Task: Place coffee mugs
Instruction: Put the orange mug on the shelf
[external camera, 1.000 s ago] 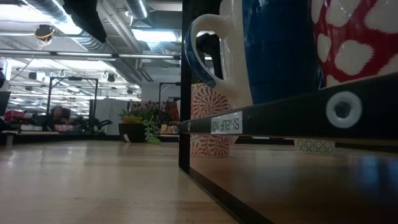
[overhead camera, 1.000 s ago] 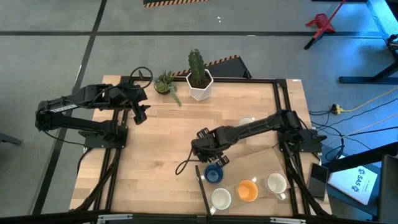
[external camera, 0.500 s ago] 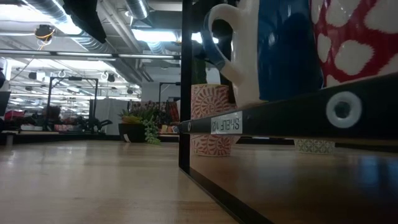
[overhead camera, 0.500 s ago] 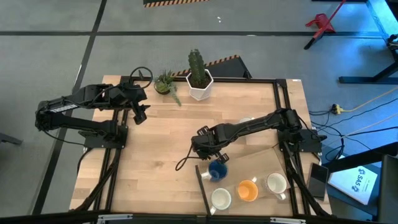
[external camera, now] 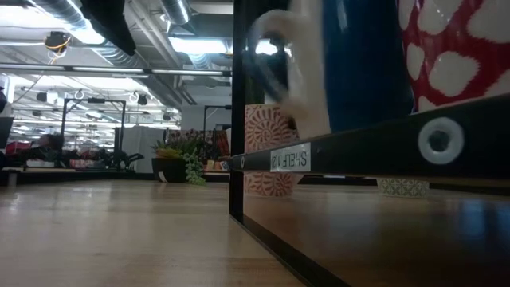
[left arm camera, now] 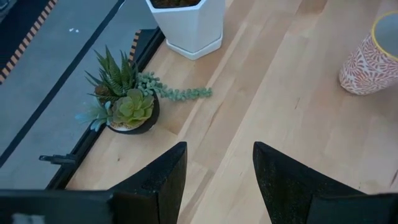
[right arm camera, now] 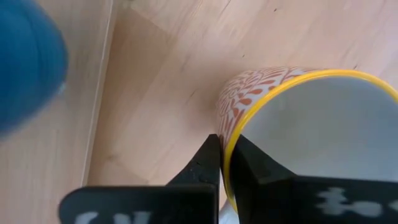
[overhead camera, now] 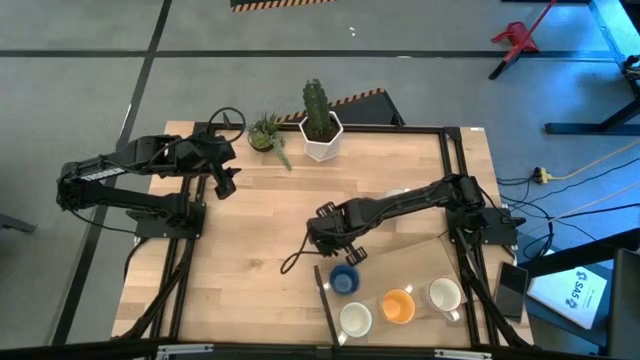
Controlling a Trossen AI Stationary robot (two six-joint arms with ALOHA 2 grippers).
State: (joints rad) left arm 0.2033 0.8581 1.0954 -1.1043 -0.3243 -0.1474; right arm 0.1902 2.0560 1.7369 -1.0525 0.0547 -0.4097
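My right gripper [overhead camera: 345, 255] [right arm camera: 227, 146] is shut on a mug with an orange-red pattern and a yellow rim [right arm camera: 292, 118], just beyond the shelf. The gripper hides this mug in the high view. It shows upright in the low view [external camera: 267, 147] and the left wrist view [left arm camera: 367, 56]. A dark blue mug [overhead camera: 343, 280] [external camera: 358, 64] stands on the clear shelf [overhead camera: 420, 255] at the near right. A white mug [overhead camera: 355, 318], an orange one [overhead camera: 399, 306] and another white one [overhead camera: 444, 294] stand there too. My left gripper [overhead camera: 225, 183] [left arm camera: 217, 168] is open and empty at the far left. My right gripper pinches the patterned mug's rim [right arm camera: 225, 134]. One finger [right arm camera: 208, 158] is outside the wall and the other finger [right arm camera: 252, 165] is inside. The fingers come from above, pointing down. The mug stays upright, with its base [left arm camera: 359, 87] down at the wooden table top.
A white hexagonal cactus pot [overhead camera: 322, 140] and a small succulent [overhead camera: 265, 133] stand at the far edge. A pale mug [overhead camera: 397, 195] shows partly under my right arm. The shelf's black post [external camera: 237, 112] and its front bar stand close to the low camera.
My right gripper has just shut on the patterned mug, just beyond the blue mug. The blue mug has rocked on the shelf. Its handle swung toward the right in the low view and is blurred there now, partway back.
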